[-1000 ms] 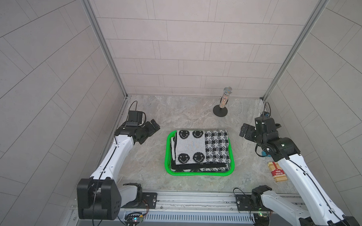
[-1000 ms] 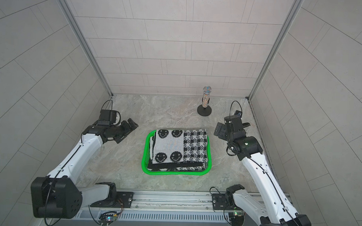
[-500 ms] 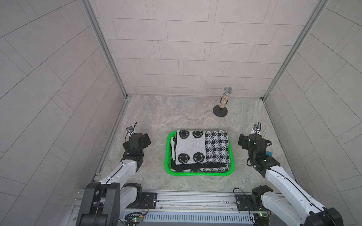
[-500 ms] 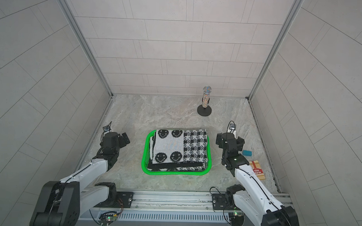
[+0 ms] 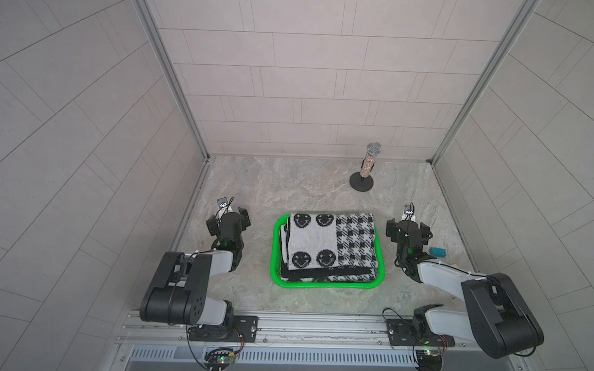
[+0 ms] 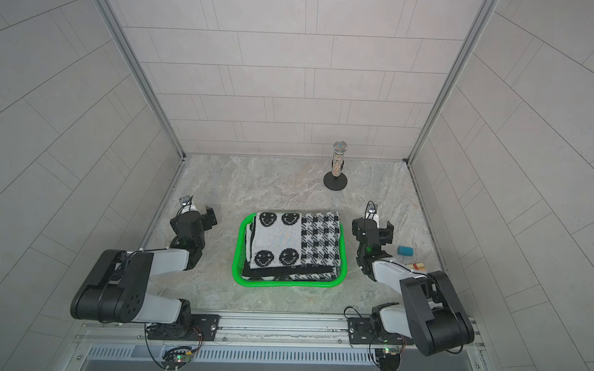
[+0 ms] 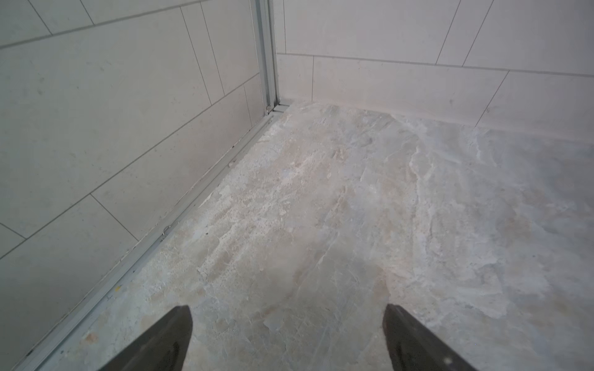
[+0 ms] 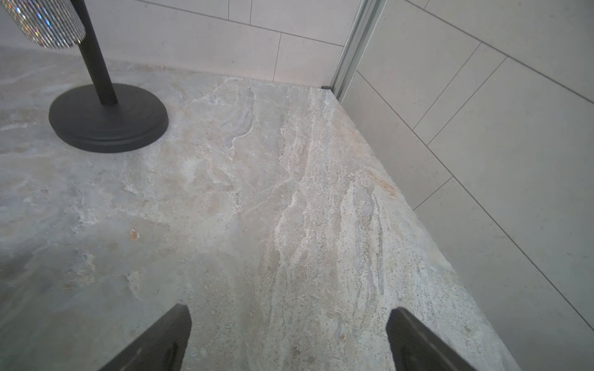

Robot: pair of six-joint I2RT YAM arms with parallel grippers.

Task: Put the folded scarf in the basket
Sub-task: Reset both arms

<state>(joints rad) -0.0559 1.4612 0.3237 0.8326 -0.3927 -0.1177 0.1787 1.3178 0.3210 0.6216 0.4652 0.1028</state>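
Note:
In both top views the folded scarf (image 5: 331,242) (image 6: 295,240), black and white with smiley faces and houndstooth checks, lies inside the bright green basket (image 5: 326,285) (image 6: 285,283) in the middle of the stone table. My left gripper (image 5: 227,219) (image 6: 194,218) sits low to the left of the basket, apart from it, open and empty. To the basket's right, my right gripper (image 5: 408,227) (image 6: 372,226) is also low, open and empty. In each wrist view the gripper (image 7: 287,313) (image 8: 289,313) has only bare table between its spread fingers.
A glittery microphone on a black stand (image 5: 367,168) (image 6: 337,167) (image 8: 107,119) stands at the back right. A small blue block (image 5: 437,252) (image 6: 405,251) and a red and yellow packet (image 6: 417,267) lie by the right arm. Tiled walls close in three sides.
Both arms have folded back and come down from their raised poses beside the basket to low rest on either side. Scarf and basket have not moved.

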